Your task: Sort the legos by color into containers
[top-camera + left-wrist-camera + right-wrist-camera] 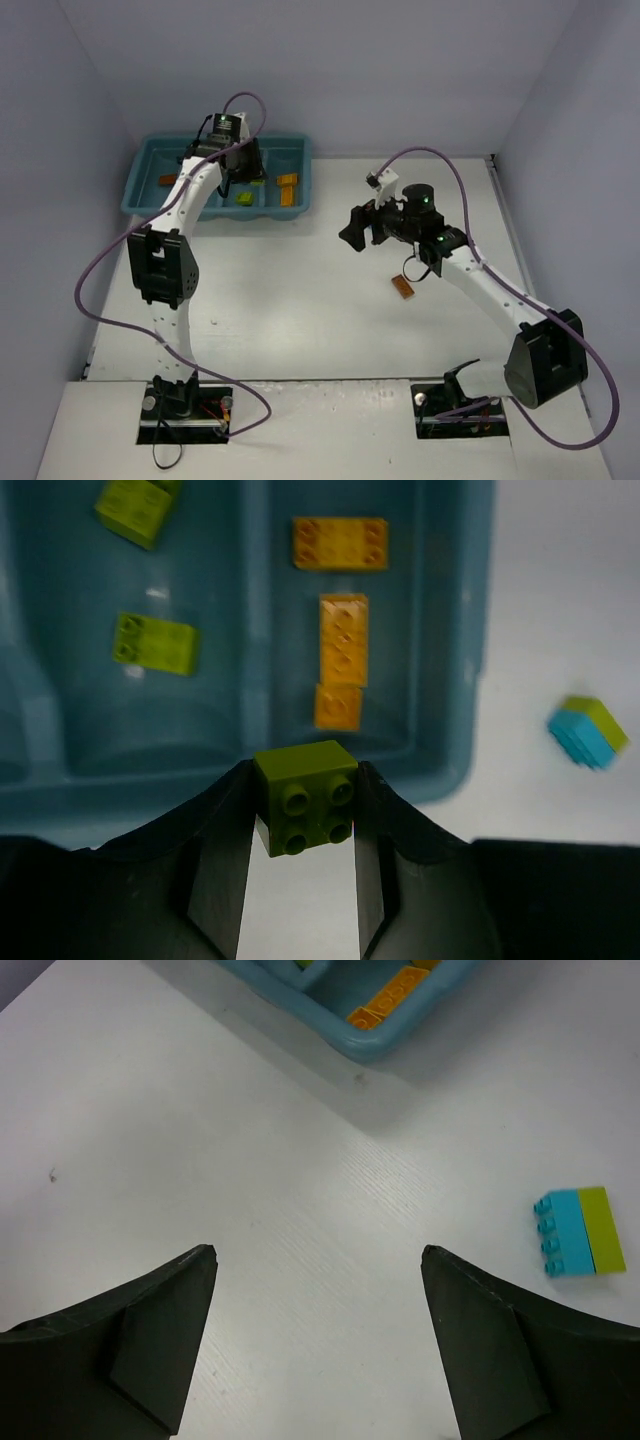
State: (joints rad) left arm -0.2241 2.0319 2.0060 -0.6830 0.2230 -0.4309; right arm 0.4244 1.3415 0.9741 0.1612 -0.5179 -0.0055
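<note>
My left gripper [305,775] is shut on a lime green lego [305,802] and holds it above the near rim of the teal-blue tray [455,660]. Below it, one container holds two lime legos [155,643], and the rightmost container holds three yellow-orange legos [343,640]. In the top view the left gripper [238,165] hangs over the tray [140,180]. My right gripper [318,1255] is open and empty above bare table, also seen from above [358,228]. A joined teal and lime lego [580,1232] lies to its right. A brown-orange lego [403,288] lies on the table near the right arm.
The tray stands at the back left against the wall; its corner shows in the right wrist view [365,1045]. A brown-orange lego [168,180] lies in the tray's left end. The joined teal and lime lego also shows right of the tray [588,730]. Grey walls enclose the table.
</note>
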